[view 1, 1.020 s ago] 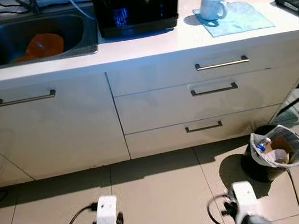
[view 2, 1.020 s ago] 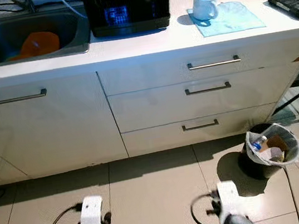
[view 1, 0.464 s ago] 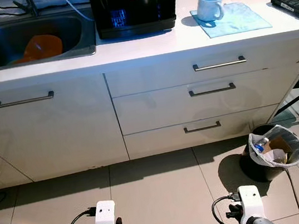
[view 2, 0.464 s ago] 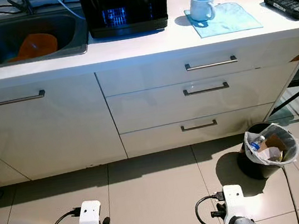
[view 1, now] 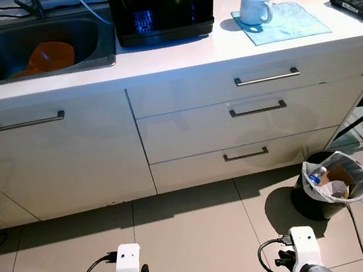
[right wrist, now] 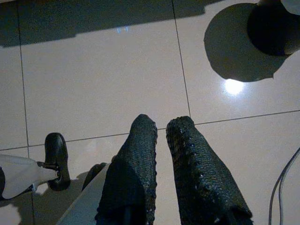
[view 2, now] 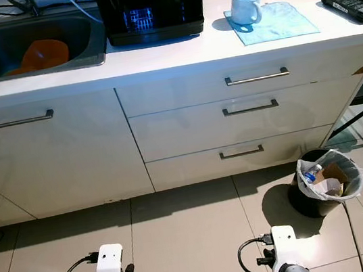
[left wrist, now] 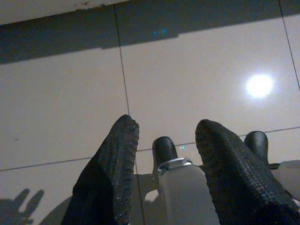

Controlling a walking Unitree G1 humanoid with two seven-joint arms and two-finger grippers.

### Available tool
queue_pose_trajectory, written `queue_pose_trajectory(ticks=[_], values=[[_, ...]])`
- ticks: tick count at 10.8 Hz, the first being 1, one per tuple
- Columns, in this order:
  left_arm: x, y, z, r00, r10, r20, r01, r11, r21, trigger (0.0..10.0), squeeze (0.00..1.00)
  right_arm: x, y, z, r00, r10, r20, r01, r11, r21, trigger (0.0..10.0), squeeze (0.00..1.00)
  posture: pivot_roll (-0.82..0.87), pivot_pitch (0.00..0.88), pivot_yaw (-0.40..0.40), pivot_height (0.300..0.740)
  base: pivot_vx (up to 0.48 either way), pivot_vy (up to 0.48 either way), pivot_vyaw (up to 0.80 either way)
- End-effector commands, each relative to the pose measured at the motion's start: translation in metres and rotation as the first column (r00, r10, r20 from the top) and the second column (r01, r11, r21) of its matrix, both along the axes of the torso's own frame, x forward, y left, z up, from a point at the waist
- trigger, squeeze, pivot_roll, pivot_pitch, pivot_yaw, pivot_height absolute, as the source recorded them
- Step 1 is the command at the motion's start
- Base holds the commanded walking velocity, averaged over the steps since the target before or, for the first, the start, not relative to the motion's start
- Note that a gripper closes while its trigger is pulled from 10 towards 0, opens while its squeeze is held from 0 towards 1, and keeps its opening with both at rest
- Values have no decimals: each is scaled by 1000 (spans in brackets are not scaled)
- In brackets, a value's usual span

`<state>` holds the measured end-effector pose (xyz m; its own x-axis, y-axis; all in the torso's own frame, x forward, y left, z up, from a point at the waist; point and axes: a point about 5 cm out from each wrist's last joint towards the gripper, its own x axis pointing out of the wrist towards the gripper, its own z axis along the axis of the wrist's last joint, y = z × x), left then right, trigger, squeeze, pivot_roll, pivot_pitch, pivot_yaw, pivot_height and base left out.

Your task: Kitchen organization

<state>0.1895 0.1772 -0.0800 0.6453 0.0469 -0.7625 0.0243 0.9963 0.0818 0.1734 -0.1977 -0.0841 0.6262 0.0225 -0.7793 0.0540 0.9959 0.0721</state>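
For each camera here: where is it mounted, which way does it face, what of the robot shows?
Left eye, right eye: on the head, facing forward and down at the counter, both wrists low in frame; both share the mug and bin.
Left wrist: faces the floor tiles, left tool open.
Right wrist: floor, right tool nearly closed, bin's shadow.
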Motion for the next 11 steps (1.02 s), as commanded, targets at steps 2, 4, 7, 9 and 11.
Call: queue_pose_trajectory(ticks=[2, 4, 7, 9, 11], values=[[-5, 0, -3, 1000, 2, -25, -2, 1000, -2, 10000, 0, -4, -2, -2, 1000, 1, -21, -1, 1000, 2, 10000, 0, 63, 136, -9, 740, 0, 0, 0], [-5, 0, -3, 1000, 2, -25, -2, 1000, -2, 10000, 0, -4, -2, -2, 1000, 1, -21, -1, 1000, 2, 10000, 0, 63, 136, -9, 740, 0, 0, 0], [-5, 0, -3, 1000, 2, -25, -2, 1000, -2, 10000, 0, -4, -2, -2, 1000, 1, -21, -1, 1000, 2, 10000, 0, 63, 136, -9, 740, 0, 0, 0], [-5, 0, -3, 1000, 1, -25, -2, 1000, -3, 10000, 0, -4, -2, -2, 1000, 7, -27, -7, 1000, -2, 10000, 0, 63, 136, -9, 740, 0, 0, 0], [-2, -3, -2, 1000, -12, -17, 12, 1000, -7, 10000, 0, 0, 2, -1, 1000, 17, -9, -17, 1000, 18, 10000, 0, 57, 131, -2, 740, 0, 0, 0]])
